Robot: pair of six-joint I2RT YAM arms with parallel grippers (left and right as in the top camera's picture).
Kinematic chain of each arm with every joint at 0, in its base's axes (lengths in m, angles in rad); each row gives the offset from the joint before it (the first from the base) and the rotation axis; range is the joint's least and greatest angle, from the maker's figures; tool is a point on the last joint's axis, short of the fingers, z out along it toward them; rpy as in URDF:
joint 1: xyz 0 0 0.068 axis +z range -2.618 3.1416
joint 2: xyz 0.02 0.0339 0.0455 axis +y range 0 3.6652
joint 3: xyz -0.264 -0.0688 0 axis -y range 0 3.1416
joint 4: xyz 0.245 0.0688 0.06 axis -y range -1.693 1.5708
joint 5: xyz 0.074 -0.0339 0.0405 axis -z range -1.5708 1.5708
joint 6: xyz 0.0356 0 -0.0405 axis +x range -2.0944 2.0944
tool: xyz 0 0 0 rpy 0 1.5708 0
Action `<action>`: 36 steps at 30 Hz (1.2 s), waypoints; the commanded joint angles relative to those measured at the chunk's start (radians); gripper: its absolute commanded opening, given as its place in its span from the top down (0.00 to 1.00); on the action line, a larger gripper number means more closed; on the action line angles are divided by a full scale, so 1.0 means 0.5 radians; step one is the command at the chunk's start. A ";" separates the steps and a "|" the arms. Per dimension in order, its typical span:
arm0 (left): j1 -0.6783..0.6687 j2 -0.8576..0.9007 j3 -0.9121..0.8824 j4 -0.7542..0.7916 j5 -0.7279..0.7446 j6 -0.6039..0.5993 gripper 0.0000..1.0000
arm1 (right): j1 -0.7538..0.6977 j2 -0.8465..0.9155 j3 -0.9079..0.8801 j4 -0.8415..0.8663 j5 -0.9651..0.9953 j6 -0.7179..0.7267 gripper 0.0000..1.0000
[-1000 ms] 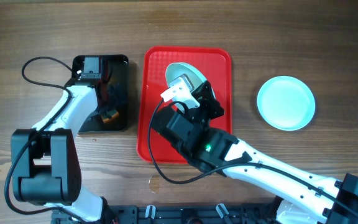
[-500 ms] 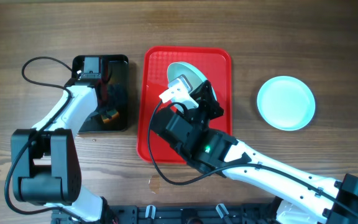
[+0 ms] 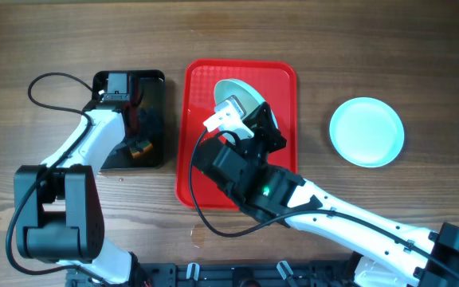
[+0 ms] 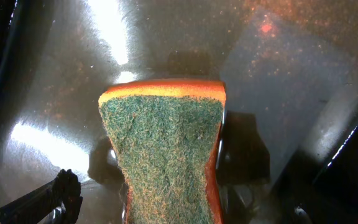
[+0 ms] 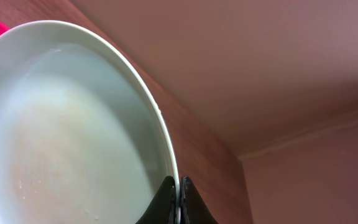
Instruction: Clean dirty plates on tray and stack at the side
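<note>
The large red rectangular plastic tray lies in the middle of the wooden worktop. One round pale blue-white plate is held in the air above its far end. Much of that plate is hidden in the overhead view by the right arm above it.

The right end effector is narrowed onto the rim of this plate. In the right wrist view its two dark fingertips pinch the thin edge between them. The plate's pale inner face fills the left of that view, with a faint dull film and a few small specks on it. A sliver of the red tray shows at the top left corner.

A second plate of the same kind rests flat on the bare worktop, well to the right of the red tray. It looks clean. Two plates can be counted in all.

To the left of the red tray, just beside it, lies a smaller black rectangular tray. The left arm reaches down into it. Its glossy floor shines as if wet and is dotted with orange specks.

One sponge stands in the black tray, orange-bodied with a green scouring face. The left end effector is open above it, and the sponge is narrow at its waist.
</note>
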 commanded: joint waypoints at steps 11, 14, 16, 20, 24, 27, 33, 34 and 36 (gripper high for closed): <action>0.002 -0.003 -0.002 0.007 0.010 0.004 0.00 | 0.008 -0.037 0.032 0.029 0.066 -0.021 0.96; 0.002 -0.003 -0.002 0.007 0.010 0.004 0.00 | 0.008 -0.037 0.032 0.029 0.067 -0.030 0.96; 0.002 -0.003 -0.002 0.007 0.010 0.004 0.00 | 0.008 -0.037 0.032 0.028 0.075 -0.028 0.96; 0.002 -0.003 -0.002 0.007 0.010 0.004 0.00 | 0.003 -0.037 0.032 0.034 0.072 0.014 0.96; 0.002 -0.003 -0.002 0.007 0.010 0.004 0.00 | -0.005 -0.037 0.031 0.028 0.039 0.175 0.96; 0.002 -0.003 -0.002 0.007 0.010 0.004 0.00 | -0.050 -0.037 0.031 0.013 -0.081 0.335 0.96; 0.002 -0.003 -0.002 0.007 0.010 0.004 0.00 | -0.243 -0.053 0.031 -0.203 -0.607 0.778 0.96; 0.002 -0.003 -0.002 0.007 0.010 0.004 0.00 | -0.296 -0.066 0.031 -0.247 -0.740 0.840 0.96; 0.002 -0.003 -0.002 0.007 0.010 0.004 0.00 | -0.427 -0.105 0.031 -0.316 -1.039 0.945 0.96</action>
